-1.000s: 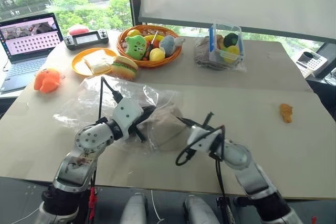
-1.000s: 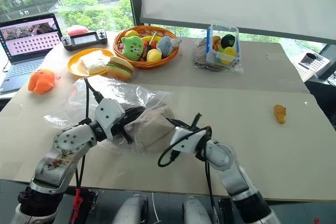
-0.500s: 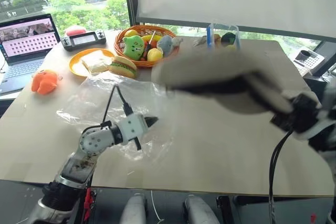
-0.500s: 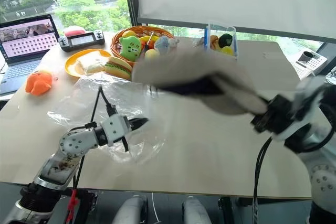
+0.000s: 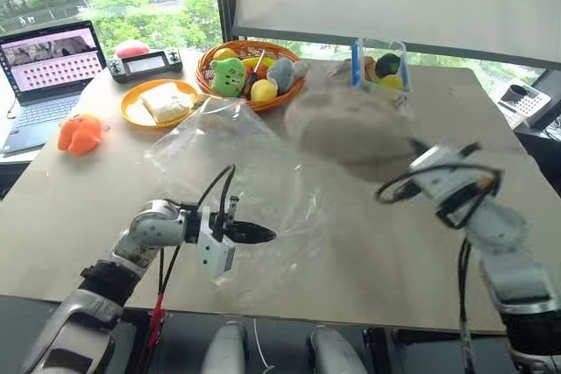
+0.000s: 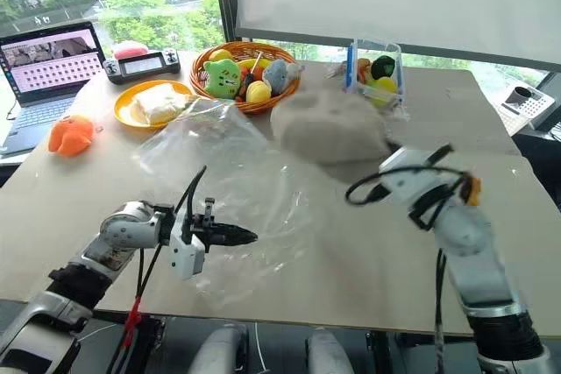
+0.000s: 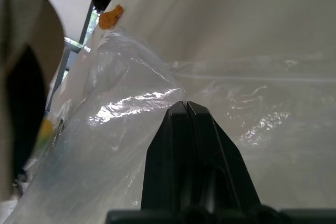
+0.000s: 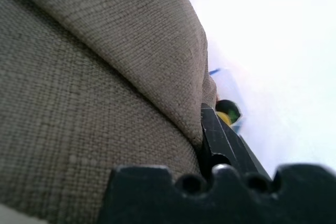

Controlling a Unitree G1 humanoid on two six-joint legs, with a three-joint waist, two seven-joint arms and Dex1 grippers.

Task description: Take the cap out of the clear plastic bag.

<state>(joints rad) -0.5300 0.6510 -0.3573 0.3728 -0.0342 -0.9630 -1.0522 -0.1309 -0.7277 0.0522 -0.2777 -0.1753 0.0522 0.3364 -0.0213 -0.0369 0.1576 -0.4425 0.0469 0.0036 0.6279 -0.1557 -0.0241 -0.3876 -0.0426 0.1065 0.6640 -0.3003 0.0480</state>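
Cap [image 6: 329,129] out of the bag [image 6: 241,190] and lifted above the counter [image 6: 394,243], clamped in the right pincer [image 8: 207,129]: fabric bunched right against the black fingers in the right wrist view. Extraction step judged as good as done, the cap hanging clear of the plastic, up near the wicker basket [image 6: 241,76] and the clear box [image 6: 377,67] with the blue trim. Bag lying crumpled and empty-looking on the near half of the counter, right beside the cap.

Left pincer [image 5: 254,234] pressed together, fingertips in one dark point; thin plastic around and just beyond the tip in the left wrist view. Whether a fold of film is pinched between the tips, impossible to tell. Left forearm low over the counter near the front edge, reaching across toward the right, pincer roughly level. Right arm raised and stretched out to the right side, wrist bent back toward the middle, pincer about level, cap draped over it.

Next move, as a guess: carry the cap to a bare patch of counter on the right and set it down, well away from the small orange toy [image 7: 110,17] near the far right edge, then let go. Some risk of soft cloth slipping from so narrow a grip.
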